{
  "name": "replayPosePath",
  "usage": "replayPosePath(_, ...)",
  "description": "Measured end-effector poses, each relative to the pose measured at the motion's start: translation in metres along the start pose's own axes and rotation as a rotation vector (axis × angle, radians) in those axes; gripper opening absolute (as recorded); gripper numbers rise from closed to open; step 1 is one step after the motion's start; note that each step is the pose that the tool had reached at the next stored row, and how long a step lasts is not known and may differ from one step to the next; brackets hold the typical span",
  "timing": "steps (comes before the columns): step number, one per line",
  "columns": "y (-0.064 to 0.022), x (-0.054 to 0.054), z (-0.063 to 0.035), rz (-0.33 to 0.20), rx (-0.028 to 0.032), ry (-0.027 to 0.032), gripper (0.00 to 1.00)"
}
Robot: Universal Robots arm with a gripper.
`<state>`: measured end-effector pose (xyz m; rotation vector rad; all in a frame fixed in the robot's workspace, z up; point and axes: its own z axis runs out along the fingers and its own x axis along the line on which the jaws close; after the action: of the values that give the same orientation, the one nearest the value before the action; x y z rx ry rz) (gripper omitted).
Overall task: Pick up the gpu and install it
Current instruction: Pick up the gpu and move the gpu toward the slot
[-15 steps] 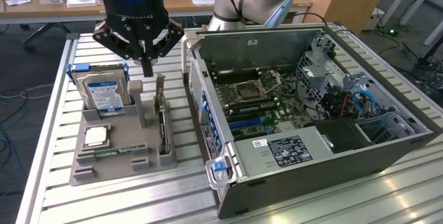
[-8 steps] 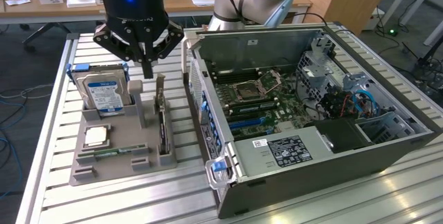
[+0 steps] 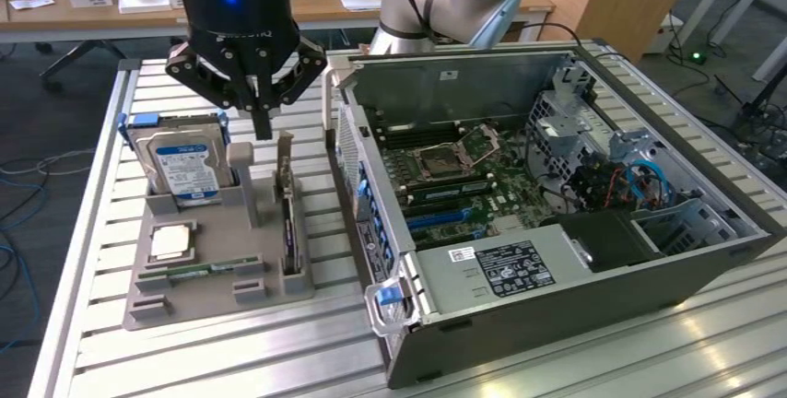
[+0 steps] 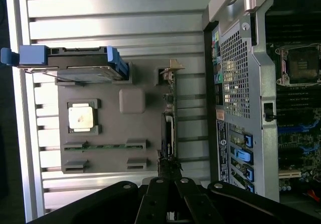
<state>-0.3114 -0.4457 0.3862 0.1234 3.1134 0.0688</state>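
Note:
The gpu (image 3: 290, 223) is a thin dark card standing on edge in a slot of the grey parts holder (image 3: 203, 298), on the side nearest the computer case. Its pale bracket points to the back of the table. My gripper (image 3: 262, 129) hangs above the holder's back end, a little to the exterior view's left of the card. Its fingers are shut with nothing between them and touch nothing. In the wrist view the gpu (image 4: 168, 133) runs in line with my gripper (image 4: 168, 184).
The open computer case (image 3: 688, 260) lies on its side at the exterior view's right, motherboard (image 3: 449, 172) exposed. In the holder are a hard drive (image 3: 184, 166), a CPU (image 3: 170, 241) and a memory stick (image 3: 197, 269). The table is slatted metal (image 3: 221, 361).

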Motion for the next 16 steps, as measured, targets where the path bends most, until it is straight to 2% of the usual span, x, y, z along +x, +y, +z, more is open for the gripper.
replayPosePath(5,0.0,0.0,0.0,0.0,0.0,0.0,0.11)
replayPosePath(8,0.0,0.0,0.0,0.0,0.0,0.0,0.29)
replayPosePath(10,0.0,0.0,0.0,0.0,0.0,0.0,0.29)
replayPosePath(11,0.0,0.0,0.0,0.0,0.0,0.0,0.36)
replayPosePath(16,0.0,0.0,0.001,0.0,-0.0002,-0.0002,0.36)
